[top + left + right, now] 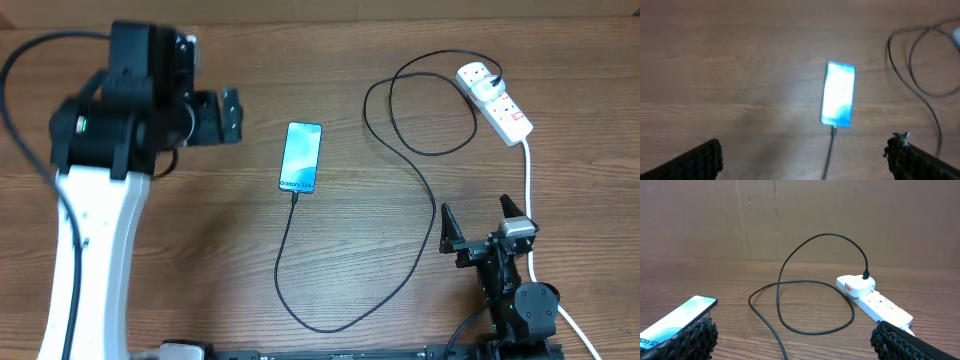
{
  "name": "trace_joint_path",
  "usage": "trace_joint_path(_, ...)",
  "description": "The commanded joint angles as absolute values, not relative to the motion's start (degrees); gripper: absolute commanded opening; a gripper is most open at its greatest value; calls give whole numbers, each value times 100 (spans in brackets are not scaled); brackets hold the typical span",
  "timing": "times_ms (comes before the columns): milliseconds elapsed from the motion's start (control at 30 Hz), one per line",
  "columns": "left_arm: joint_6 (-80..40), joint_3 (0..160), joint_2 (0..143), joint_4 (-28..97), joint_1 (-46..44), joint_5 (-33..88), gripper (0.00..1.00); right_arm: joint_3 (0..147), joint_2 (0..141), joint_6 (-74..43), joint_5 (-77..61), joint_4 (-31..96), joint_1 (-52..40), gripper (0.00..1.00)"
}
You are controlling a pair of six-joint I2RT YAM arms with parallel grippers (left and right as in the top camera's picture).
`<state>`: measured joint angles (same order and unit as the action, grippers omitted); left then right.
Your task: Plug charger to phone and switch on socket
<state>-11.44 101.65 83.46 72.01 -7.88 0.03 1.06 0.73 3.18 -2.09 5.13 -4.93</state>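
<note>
The phone lies flat and face up near the middle of the wooden table. Its screen is lit blue-teal, and dark "Galaxy S24" lettering runs along its near end in the overhead view. In the left wrist view the screen is washed out to glare, and in the right wrist view a finger cuts the wording short.

The charger is a thin black cable. Its connector tip sits at the phone's near short edge, seemingly plugged in. From there the cable runs toward the robot, bends round in a loop, climbs away to the right and curls in a wide ring before reaching its white plug head. That head is seated in the far end of the socket, a white power strip lying at the far right. The strip has red markings on top and the plug head has a small red label. The print is too small to read, and the switch position cannot be told.

A thick white cord leaves the strip's near end and runs toward the right arm. The left gripper hangs left of the phone, well apart from it, with its fingers spread wide and nothing between them. The right gripper stands near the table's near right edge, beside the white cord, jaws wide and gripping nothing. A brown cardboard wall backs the table.
</note>
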Motion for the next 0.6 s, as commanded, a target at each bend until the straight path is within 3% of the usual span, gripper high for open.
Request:
trace_joint_path(0,-1028,9354,7489,6613,-819,-355,100,47,16,287,-156,482,-519,100)
trace_joint_path(267,-1031,7043,5557,4901,-808,-336,100,47,16,287,-154,482,-519,100)
trace_joint_path(567,-790,6198,3979,5103,-746,-360,100,47,16,287,-156,482,-519,100)
